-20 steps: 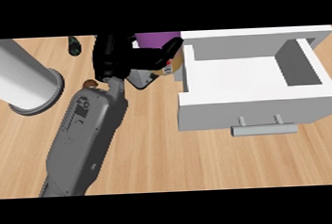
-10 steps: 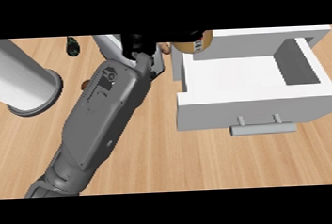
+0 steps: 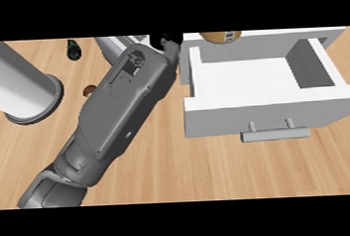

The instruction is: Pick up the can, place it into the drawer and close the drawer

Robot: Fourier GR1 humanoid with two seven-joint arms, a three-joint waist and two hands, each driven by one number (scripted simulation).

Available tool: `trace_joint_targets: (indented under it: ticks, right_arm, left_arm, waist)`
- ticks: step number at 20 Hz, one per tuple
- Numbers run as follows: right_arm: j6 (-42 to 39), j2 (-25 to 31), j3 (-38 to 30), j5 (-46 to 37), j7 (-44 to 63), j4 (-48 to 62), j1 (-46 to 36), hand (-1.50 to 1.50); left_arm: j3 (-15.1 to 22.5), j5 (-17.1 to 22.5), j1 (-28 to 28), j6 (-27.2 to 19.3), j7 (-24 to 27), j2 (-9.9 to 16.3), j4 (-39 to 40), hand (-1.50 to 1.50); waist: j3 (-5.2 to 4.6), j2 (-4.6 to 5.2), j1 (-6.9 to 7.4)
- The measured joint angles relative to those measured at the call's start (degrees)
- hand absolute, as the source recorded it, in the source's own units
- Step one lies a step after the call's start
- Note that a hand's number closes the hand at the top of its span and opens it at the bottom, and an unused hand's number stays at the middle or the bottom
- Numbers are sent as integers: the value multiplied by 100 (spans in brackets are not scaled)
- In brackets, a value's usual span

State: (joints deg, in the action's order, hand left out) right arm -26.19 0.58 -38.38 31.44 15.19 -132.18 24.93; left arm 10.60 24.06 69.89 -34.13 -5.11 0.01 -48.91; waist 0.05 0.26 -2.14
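Grey forearm (image 3: 108, 118) is stretching diagonally toward the drawer (image 3: 262, 106)'s back left corner; hand (image 3: 167, 41) barely showing, fingers can't tell. Can (image 3: 222, 36) is up in the air at the drawer's far edge.

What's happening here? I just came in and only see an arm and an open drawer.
One grey forearm reaches up across the wooden counter toward the far rim of the open white drawer. A can shows at the view's top edge, over that back rim, not yet inside. The robot hand is mostly cut off, so its grip cannot be seen.
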Motion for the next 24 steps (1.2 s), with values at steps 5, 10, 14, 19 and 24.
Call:
trace_joint_targets:
  ticks: [5, 10, 14, 19, 24]
  right_arm:
    - [-17, 19, 7, -40, -39, 59, -35, -150]
    - [32, 30, 63, -120, 19, 61, -209, -150]
    - [10, 19, 120, -117, 1, 64, -162, -150]
    - [0, 108, 100, 3, 60, 91, -237, -150]
    - [125, 98, 171, -55, 227, -64, -310, -150]
  left_arm:
    - [245, 479, 358, -95, 248, 0, 531, 150]
    - [626, 1069, 685, -245, 479, 0, 988, 150]
    - [955, 1424, 705, -308, 743, -1, 1277, 150]
    - [1320, 1863, 905, -450, 789, 0, 1562, 150]
    - [1655, 2144, 977, -516, 946, 0, 1875, -150]
  waist:
    - [0, 11, -45]
    - [2, 28, -108]
    - [3, 32, -151]
    - [5, 44, -207]
    - [5, 62, -244]
